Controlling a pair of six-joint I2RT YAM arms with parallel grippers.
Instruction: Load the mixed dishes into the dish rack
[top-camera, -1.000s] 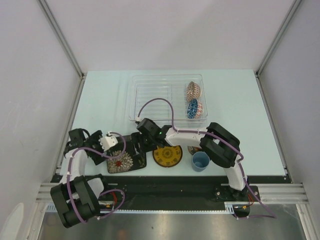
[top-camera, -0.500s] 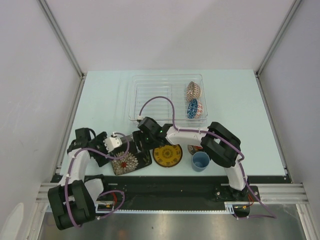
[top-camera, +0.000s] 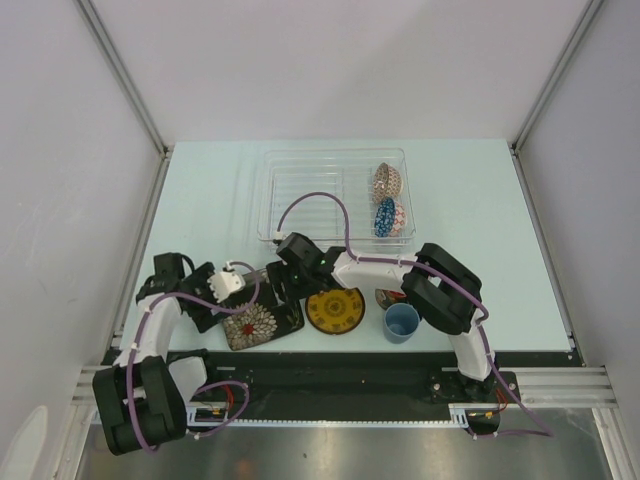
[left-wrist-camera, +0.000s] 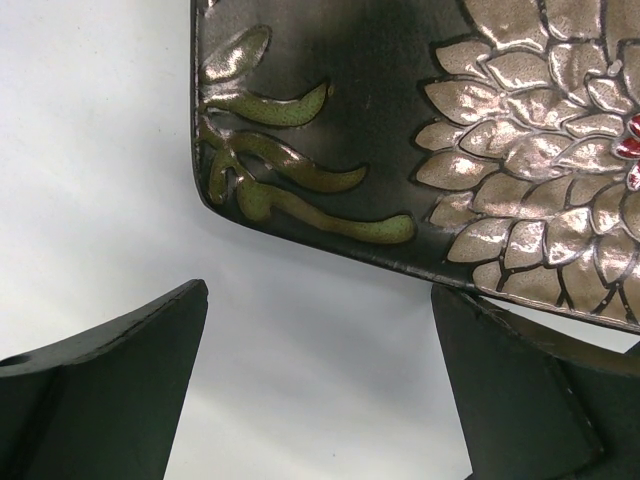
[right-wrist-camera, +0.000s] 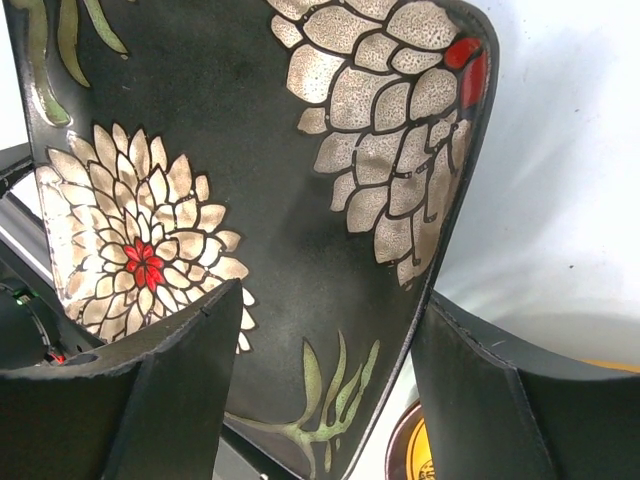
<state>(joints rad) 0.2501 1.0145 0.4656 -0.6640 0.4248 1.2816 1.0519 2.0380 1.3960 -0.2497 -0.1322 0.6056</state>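
Counter: pale blue-green, carrying everything.
Dish rack: clear tray with a wire grid, at the far middle of the counter.
Black square floral plate: at the near edge, left of centre, well apart from the rack, its right edge just beside the saucer.
Yellow round saucer: flat on the counter, between the plate and the cup.
Cream-pink patterned bowl: on edge at the rack's right end.
Blue patterned bowl: on edge, just nearer than the cream-pink one.
Dark mug with red inside: partly hidden behind the right arm.
Small light-blue cup: upright, just beside the mug.
Left tool: jaws spread wide, holding nothing, the plate's corner just ahead.
Right tool: jaws wide apart astride the plate's far-right edge; contact cannot be told.
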